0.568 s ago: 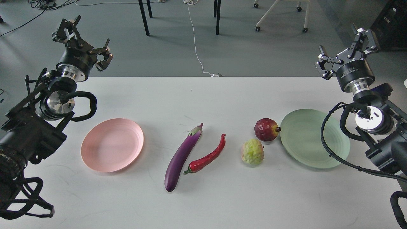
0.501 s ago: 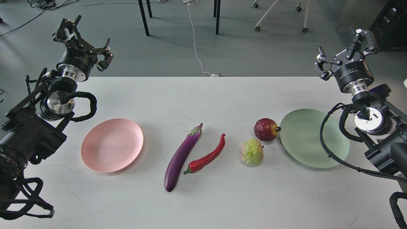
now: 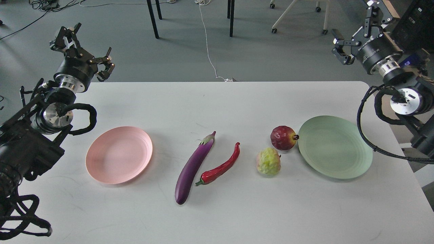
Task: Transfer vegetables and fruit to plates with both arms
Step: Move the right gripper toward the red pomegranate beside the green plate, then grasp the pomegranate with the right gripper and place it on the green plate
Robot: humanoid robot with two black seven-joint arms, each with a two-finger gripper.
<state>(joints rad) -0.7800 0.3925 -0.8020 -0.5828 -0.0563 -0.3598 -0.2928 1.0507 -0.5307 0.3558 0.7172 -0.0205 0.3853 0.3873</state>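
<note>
A purple eggplant [image 3: 193,166] and a red chili pepper [image 3: 222,165] lie side by side at the table's middle. A dark red fruit [image 3: 283,138] touches the rim of the mint green plate [image 3: 335,147]; a bumpy yellow-green fruit [image 3: 269,161] lies just in front of it. The pink plate [image 3: 118,155] is at the left and holds nothing. My left gripper [image 3: 81,47] is open and empty, raised beyond the table's far left corner. My right gripper [image 3: 359,32] is open and empty, raised beyond the far right corner.
The white table [image 3: 217,217] ends at a far edge just short of both grippers. Beyond it are grey floor, black table legs [image 3: 153,18], a white cable [image 3: 206,40] and a chair base [image 3: 298,17]. My thick arm links and cable loops overhang both table sides.
</note>
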